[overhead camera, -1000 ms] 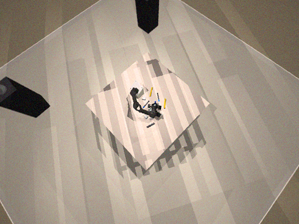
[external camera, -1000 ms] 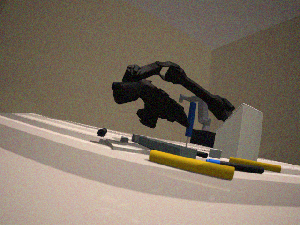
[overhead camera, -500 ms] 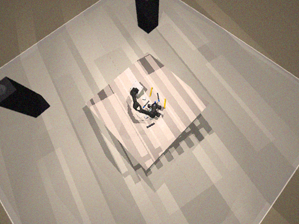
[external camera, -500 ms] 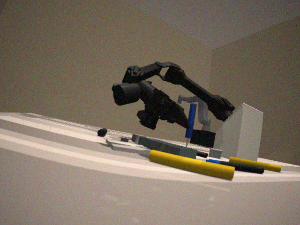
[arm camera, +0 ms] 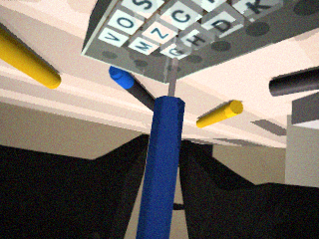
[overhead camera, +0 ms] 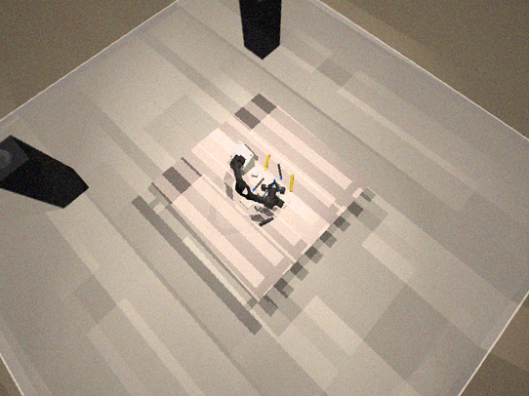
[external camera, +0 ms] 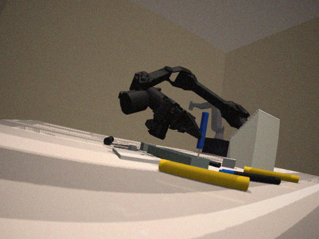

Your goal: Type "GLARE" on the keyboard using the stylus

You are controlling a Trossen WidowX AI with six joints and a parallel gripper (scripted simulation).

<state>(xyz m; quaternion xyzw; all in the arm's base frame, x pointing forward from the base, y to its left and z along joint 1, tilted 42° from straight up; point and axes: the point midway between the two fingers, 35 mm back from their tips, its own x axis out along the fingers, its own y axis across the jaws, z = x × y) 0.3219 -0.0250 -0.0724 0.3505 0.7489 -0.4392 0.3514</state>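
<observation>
My gripper (external camera: 200, 137) (arm camera: 164, 144) is shut on the blue stylus (external camera: 203, 126) (arm camera: 161, 174), which stands nearly upright between the fingertips with its thin grey tip downward. The dark grey keyboard (external camera: 168, 153) (arm camera: 155, 71) lies under the tip, with white lettered keys. In the wrist view the tip is over the G key (arm camera: 170, 51), at the keyboard's near edge, with the M, Z and H keys around it. The tip appears to meet the key; how far the key is pressed cannot be told.
Yellow cylinders (external camera: 203, 175) (arm camera: 30, 60) lie beside the keyboard. A black marker with a blue end (external camera: 260, 177) (arm camera: 142, 95) lies between them. A small grey block (external camera: 229, 163) and a tall white box (external camera: 265, 144) stand near the arm's base. A black cylinder (external camera: 108, 140) lies at the far left.
</observation>
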